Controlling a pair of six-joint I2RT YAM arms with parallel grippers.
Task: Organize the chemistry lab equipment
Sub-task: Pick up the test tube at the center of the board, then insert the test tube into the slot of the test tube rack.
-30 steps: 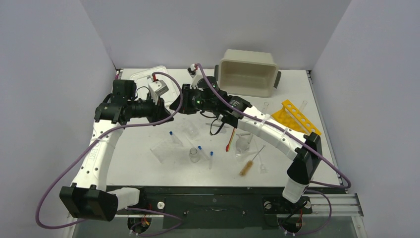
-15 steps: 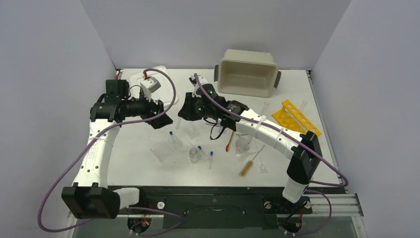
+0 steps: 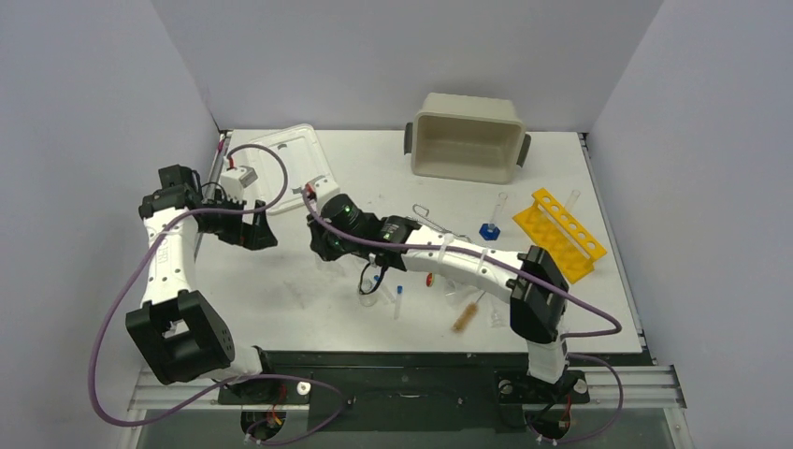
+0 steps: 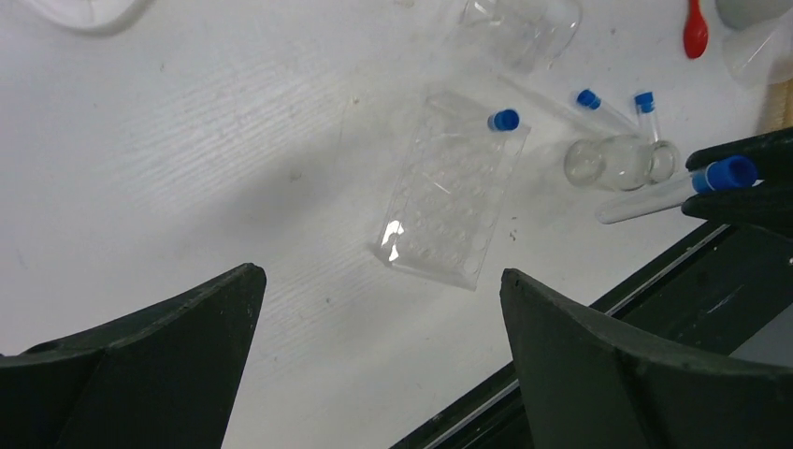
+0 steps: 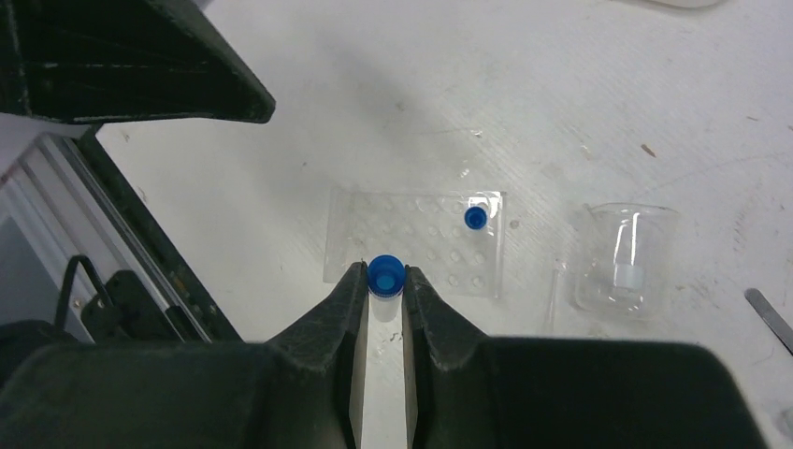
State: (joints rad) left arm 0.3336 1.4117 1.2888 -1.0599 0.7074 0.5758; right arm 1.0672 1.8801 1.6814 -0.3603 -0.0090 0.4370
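Observation:
A blue-capped clear tube (image 5: 385,277) stands upright in my right gripper (image 5: 385,281), which is shut on it just below the cap. It hangs over the near-left edge of a clear well plate (image 5: 421,245) that holds another blue-capped tube (image 5: 476,218). In the top view the right gripper (image 3: 324,249) is left of centre. My left gripper (image 4: 379,274) is open and empty, above bare table to the left of the plate (image 4: 454,192); from above, this left gripper (image 3: 261,234) is apart from the right one. A glass beaker (image 5: 625,260) stands right of the plate.
A glass vial (image 4: 617,161) and loose blue-capped tubes (image 4: 598,105) lie beyond the plate. The brown brush (image 3: 465,316), forceps (image 3: 425,213), yellow rack (image 3: 559,232), beige tub (image 3: 466,136) and white lid (image 3: 295,154) sit around the table. The table's front rail (image 4: 598,309) runs close by.
My left gripper has opened and drawn back to the left. The right arm has swung left and nearer with the blue-capped tube, coming over the well plate.

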